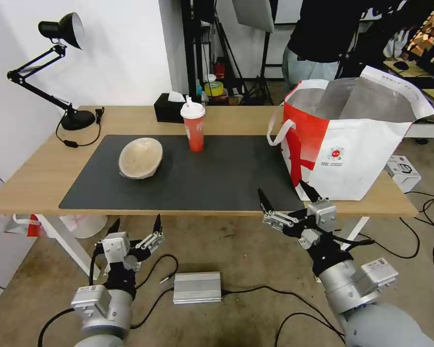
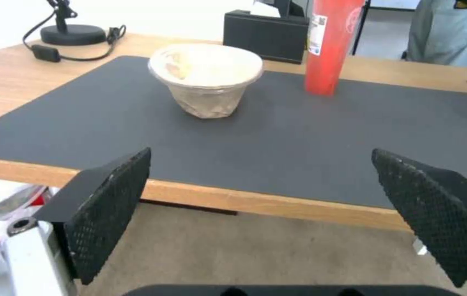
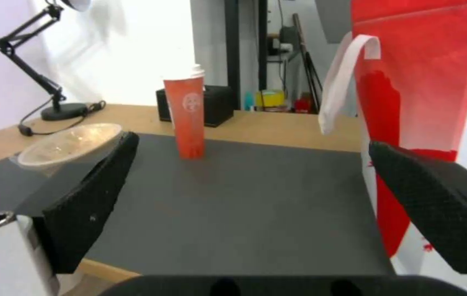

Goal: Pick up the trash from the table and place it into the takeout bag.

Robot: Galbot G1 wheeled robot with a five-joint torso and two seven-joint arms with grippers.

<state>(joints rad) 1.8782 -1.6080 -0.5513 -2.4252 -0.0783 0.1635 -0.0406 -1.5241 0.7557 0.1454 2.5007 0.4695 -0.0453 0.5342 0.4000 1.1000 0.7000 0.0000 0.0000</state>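
Observation:
On the dark grey mat of the table (image 1: 38,178) lie two pieces of trash: a beige pulp bowl (image 1: 141,157) (image 2: 206,78) (image 3: 66,144), standing upright at the left, and a red paper cup (image 1: 193,126) (image 2: 332,45) (image 3: 185,117) with a white lid, upright at the mat's far edge. The takeout bag (image 1: 345,140) (image 3: 425,86) stands open at the table's right end, foil lining showing. My left gripper (image 1: 135,226) (image 2: 261,213) hangs open below the front edge, left of centre. At the front edge beside the bag, my right gripper (image 1: 284,195) (image 3: 249,201) is open and empty.
A black desk lamp (image 1: 65,72) stands at the back left, its cable on the wood. A black tissue box (image 1: 169,108) sits behind the cup. A small white box (image 1: 403,172) lies right of the bag. A silver power unit (image 1: 196,287) and cables lie on the floor.

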